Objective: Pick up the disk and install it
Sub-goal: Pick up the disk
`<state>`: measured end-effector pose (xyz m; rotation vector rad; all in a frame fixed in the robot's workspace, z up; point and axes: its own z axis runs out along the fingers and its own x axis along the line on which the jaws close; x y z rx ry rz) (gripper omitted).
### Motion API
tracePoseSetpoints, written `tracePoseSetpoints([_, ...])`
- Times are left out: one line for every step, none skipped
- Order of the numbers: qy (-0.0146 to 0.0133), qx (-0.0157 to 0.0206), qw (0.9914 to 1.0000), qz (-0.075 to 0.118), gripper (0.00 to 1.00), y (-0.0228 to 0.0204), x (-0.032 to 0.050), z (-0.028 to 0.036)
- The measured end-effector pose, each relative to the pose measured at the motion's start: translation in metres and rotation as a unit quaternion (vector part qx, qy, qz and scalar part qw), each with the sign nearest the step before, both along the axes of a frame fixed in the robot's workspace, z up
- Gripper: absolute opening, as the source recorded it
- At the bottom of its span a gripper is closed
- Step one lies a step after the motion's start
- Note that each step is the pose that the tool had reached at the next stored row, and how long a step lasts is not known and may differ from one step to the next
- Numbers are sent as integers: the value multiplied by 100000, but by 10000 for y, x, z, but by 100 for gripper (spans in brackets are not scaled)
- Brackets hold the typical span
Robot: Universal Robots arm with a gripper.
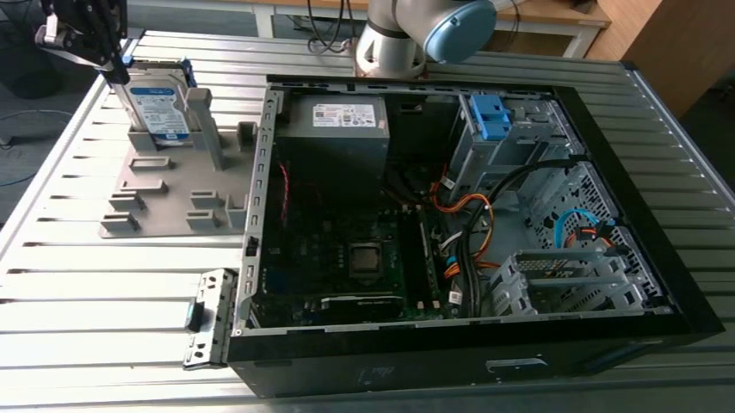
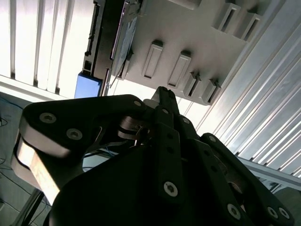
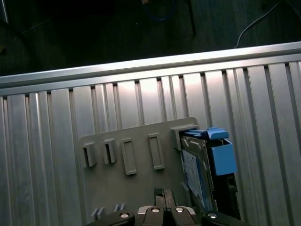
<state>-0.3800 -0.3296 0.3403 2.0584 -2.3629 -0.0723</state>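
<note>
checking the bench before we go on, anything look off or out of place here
Nothing stands out. The disk stands on edge in the grey holder, with the gripper close beside it. The computer case lies open on the table; its cables hang loose inside, none visibly damaged.

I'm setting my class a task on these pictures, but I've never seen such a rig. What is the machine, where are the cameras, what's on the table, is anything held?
One robot arm ends in a gripper. The exterior view looks on from off the arm; both wrist views ride on it. On the ribbed metal table sit an open computer case and a grey holder with the disk standing upright in it. The gripper, shut, holds nothing.
</note>
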Motion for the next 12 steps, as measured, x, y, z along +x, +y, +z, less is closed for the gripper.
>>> tracePoseSetpoints([0,0,100000,97,11,0,0,0])
tracePoseSetpoints([0,1,100000,194,11,0,0,0])
tracePoseSetpoints([-1,1,100000,291,11,0,0,0])
tracePoseSetpoints([-2,0,99999,395,11,0,0,0])
tracePoseSetpoints([-3,1,99999,498,11,0,0,0])
tracePoseSetpoints([1,-1,99998,618,11,0,0,0])
tracePoseSetpoints([-1,1,99997,736,11,0,0,0])
tracePoseSetpoints([-1,1,99996,861,11,0,0,0])
tracePoseSetpoints([-1,1,99995,1000,11,0,0,0])
tracePoseSetpoints([-2,3,99993,1173,11,0,0,0])
tracePoseSetpoints([-1,1,99991,1372,11,0,0,0])
tracePoseSetpoints([-1,1,99988,1534,11,0,0,0])
